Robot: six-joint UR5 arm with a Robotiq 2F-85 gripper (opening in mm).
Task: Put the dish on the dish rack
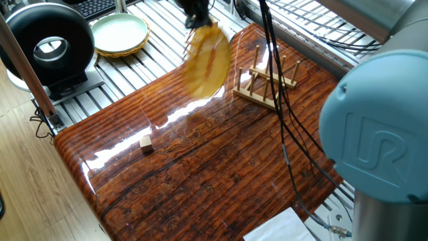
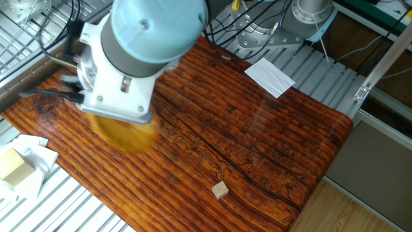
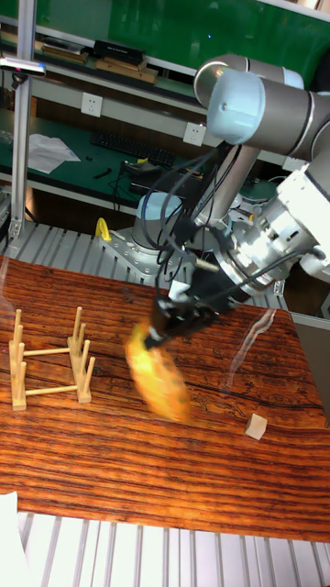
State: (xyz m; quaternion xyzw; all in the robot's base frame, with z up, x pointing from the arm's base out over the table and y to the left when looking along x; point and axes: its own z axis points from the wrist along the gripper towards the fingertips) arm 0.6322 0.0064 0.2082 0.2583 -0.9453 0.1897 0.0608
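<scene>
- Gripper [image 3: 163, 332] of mine clamped the dish [image 3: 158, 382] by its upper rim, the blurred golden basket hanging tilted in the air above the table [image 1: 221, 167].
- Dish rack [image 3: 50, 369] stood empty on the wood, well apart from the dish.
- Small wooden block [image 3: 258, 426] lay nearer the table's other end; a pale green plate [image 1: 119, 32] sat beyond the edge.

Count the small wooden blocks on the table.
1. The wooden block lies alone on the table, well away from the rack and the carried dish. Others may hide behind the arm.
</scene>
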